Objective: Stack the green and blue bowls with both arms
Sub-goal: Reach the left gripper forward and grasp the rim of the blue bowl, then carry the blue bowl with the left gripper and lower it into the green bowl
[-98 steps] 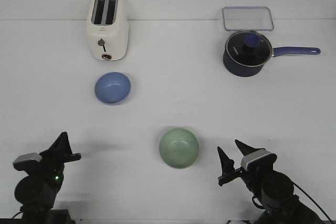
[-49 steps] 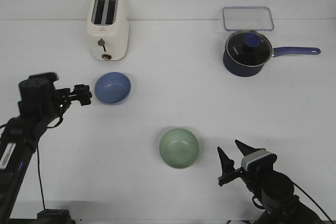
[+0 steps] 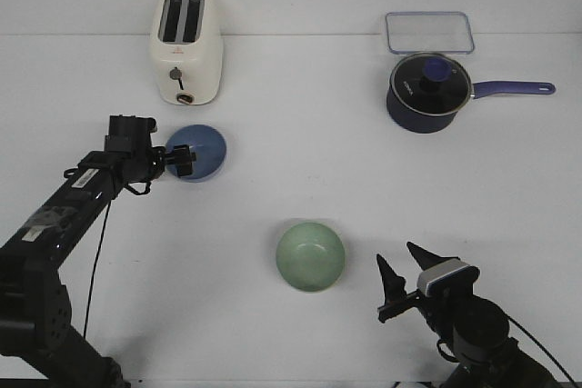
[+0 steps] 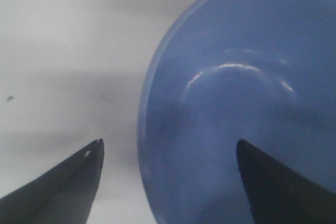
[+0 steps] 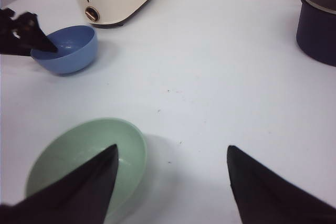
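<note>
Blue bowl (image 3: 196,153) sits on the counter (image 3: 300,152) with its near rim between the fingers of the left hand (image 3: 180,162), one finger inside, one outside; that hand is spread, not yet pinching; step in hand judged: grasping the blue bowl; next move calls for closing on the rim, then lifting. Green bowl (image 3: 310,255) rests just beside the right hand (image 3: 406,281), spread and apart from it.

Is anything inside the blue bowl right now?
The blue bowl holds no contents. In the left wrist view, one finger of the left gripper is over its hollow and the other is outside the rim, jaws open. That finger hides part of the inner wall.
</note>
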Controlling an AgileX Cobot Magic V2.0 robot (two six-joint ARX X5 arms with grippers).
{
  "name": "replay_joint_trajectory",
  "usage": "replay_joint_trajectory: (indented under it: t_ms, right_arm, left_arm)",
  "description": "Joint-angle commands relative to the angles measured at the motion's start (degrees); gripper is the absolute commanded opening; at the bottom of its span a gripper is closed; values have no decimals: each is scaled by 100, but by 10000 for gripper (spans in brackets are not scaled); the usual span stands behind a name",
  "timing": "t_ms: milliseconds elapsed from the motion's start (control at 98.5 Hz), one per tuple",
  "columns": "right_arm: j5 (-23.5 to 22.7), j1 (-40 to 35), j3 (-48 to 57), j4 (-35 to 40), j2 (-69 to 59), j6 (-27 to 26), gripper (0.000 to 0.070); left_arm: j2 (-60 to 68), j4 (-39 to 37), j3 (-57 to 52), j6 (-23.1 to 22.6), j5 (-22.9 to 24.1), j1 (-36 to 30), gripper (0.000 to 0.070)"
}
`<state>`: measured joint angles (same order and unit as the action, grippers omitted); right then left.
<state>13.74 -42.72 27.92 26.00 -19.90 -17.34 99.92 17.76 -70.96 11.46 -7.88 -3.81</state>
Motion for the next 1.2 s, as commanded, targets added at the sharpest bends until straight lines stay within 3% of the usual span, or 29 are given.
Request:
replay_joint_trajectory:
  t_ms: [0,91,223,295,569,792,924,1188]
  right_arm:
    - [31,-44,22,-66,-7,68,407]
    - [31,-44,22,-63,-7,68,407]
    - [31,-44,22,-61,-7,68,407]
    - [31,-44,22,-61,-7,68,407]
    - [28,-44,22,-63,-7,68,407]
    - [28,-44,22,-63,-7,70,407]
    - [28,-44,22,-66,-7,70,407]
    - [26,-44,22,-68,-7,68,407]
  left_arm:
    - [190,-170,-90,-52,-7,-2,462]
    - [236,-317,-90,-13,-7,-2,424]
    - [210,-352,-90,-11,-7,-28,114]
    - [210,-313,-90,-28,-7,-63,5]
    - [-313,-20,-138,-33,22,-109,10]
    - [-1853,481,-138,20,-688,-308,9]
    - [-2500,975,-74,35,-702,-890,9]
    - [-2549,599,525,601,-413,-2695,9]
